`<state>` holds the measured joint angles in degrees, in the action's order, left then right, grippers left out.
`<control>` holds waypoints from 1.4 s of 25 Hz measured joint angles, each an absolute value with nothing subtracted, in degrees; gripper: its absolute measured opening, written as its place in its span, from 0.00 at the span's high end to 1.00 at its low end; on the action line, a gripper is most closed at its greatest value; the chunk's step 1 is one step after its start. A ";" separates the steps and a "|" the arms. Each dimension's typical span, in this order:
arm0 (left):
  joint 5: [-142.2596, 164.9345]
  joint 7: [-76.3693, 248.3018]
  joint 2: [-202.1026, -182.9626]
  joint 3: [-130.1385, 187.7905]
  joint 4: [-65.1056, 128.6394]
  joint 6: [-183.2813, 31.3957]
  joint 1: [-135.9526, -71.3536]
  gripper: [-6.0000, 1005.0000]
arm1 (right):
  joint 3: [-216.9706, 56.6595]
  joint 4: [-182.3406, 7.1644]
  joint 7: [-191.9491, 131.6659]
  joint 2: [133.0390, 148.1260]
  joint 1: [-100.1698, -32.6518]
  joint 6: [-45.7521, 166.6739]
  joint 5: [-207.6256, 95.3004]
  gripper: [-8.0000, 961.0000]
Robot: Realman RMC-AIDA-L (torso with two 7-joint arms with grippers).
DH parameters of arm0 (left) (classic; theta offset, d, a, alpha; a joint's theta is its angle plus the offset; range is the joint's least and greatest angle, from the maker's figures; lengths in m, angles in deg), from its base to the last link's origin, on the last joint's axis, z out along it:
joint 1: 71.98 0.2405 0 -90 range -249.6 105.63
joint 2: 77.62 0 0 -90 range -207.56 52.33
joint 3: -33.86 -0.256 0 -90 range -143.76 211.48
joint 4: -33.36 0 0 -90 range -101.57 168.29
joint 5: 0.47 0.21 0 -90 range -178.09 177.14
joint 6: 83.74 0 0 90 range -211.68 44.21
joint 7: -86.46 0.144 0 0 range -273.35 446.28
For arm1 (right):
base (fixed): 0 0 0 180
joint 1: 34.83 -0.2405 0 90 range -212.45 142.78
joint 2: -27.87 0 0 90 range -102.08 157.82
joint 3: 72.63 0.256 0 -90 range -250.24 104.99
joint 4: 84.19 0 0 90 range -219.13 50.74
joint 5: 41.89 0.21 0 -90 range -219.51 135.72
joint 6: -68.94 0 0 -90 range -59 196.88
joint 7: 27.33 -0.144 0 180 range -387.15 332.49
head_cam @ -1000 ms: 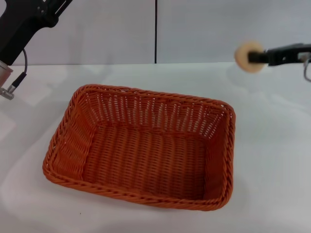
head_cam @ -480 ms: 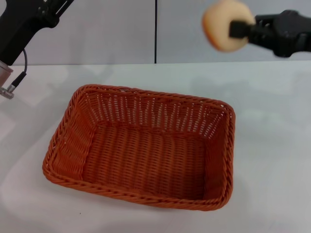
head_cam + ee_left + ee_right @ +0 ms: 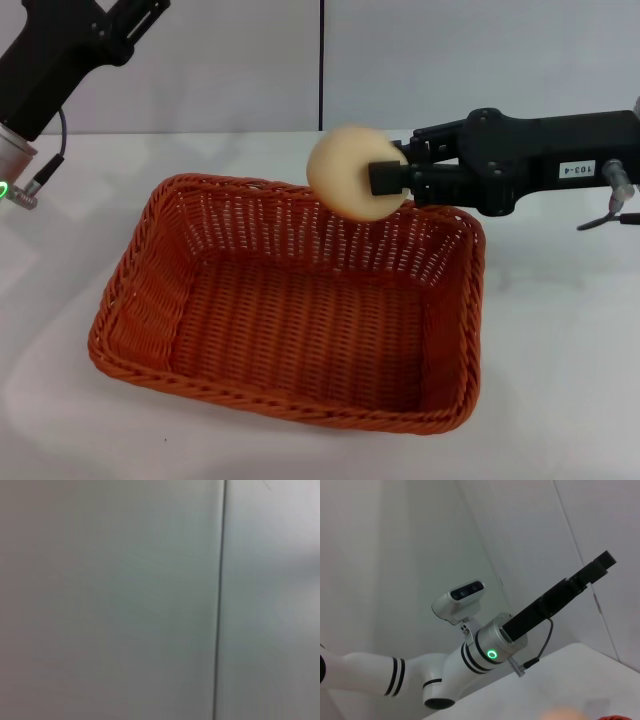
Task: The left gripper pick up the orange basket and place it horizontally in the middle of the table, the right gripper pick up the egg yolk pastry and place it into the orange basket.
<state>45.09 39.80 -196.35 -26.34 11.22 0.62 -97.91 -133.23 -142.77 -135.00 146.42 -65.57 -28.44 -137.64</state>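
The orange basket (image 3: 150, 290) lies lengthwise on the white table (image 3: 560, 330), empty inside. My right gripper (image 3: 386, 178) reaches in from the right and is shut on the egg yolk pastry (image 3: 345, 170), a pale cream ball held in the air over the basket's far rim. My left arm is raised at the upper left, away from the basket. The right wrist view shows the left gripper (image 3: 597, 565) pointing up toward the wall with nothing in it. The left wrist view shows only the wall.
A grey panelled wall (image 3: 450, 60) with a dark vertical seam (image 3: 321, 65) stands behind the table. White tabletop lies bare around the basket on all sides.
My right gripper has carried the pastry from the far right leftward and higher, to above the basket's far rim. The left arm shifted slightly; the basket stayed put.
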 joint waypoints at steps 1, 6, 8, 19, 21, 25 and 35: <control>45.07 39.80 -196.34 -26.77 11.22 0.79 -97.91 0.26 | -133.23 -142.75 -135.03 146.48 -65.42 -28.51 -137.54 0.82; 44.80 39.80 -196.26 -27.47 11.22 2.03 -97.39 0.26 | -132.80 -142.97 -135.18 146.53 -64.79 -28.98 -137.17 0.66; 44.79 39.80 -196.26 -27.48 11.22 2.56 -97.25 0.26 | -132.54 -143.23 -135.18 146.53 -64.52 -29.00 -137.11 0.59; 44.71 40.44 -196.27 -27.27 11.56 3.23 -97.12 0.26 | -126.81 -141.40 -117.90 146.76 -56.11 -27.66 -127.40 0.29; 44.61 40.54 -196.27 -26.76 11.60 3.03 -97.36 0.26 | -126.07 -140.21 -113.85 146.77 -54.62 -27.20 -125.29 0.29; 43.48 40.64 -196.26 -25.92 11.63 2.88 -97.47 0.26 | -121.30 -131.68 -99.05 146.84 -51.08 -27.08 -115.46 0.29; 28.99 47.16 -196.08 -25.81 14.27 3.02 -95.36 0.26 | -103.50 -105.76 -67.48 146.86 -47.79 -31.15 -90.30 0.29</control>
